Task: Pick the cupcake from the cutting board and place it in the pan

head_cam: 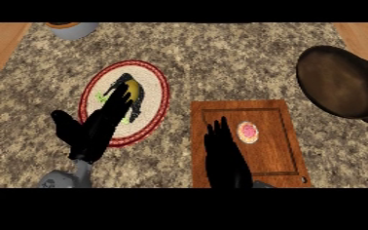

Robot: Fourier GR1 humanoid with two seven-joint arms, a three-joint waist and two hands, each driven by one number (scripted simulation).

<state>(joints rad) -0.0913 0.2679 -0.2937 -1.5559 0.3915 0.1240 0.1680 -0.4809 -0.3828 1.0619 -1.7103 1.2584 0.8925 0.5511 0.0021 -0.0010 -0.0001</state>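
Just beyond our right hand, whose fingers are straight and holding nothing, we see the cupcake sitting on the cutting board. The pan lies farther ahead and to that hand's right on the bench. Our left hand, fingers also extended, lies over a red-rimmed plate.

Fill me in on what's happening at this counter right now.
The cupcake sits untouched on the wooden cutting board. The right hand is open over the board's left part, fingers pointing past the cupcake, not gripping it. The dark pan waits at the right edge. The left hand is open above a red-rimmed plate with a dark and yellow design. A grey bowl stands at the top left.
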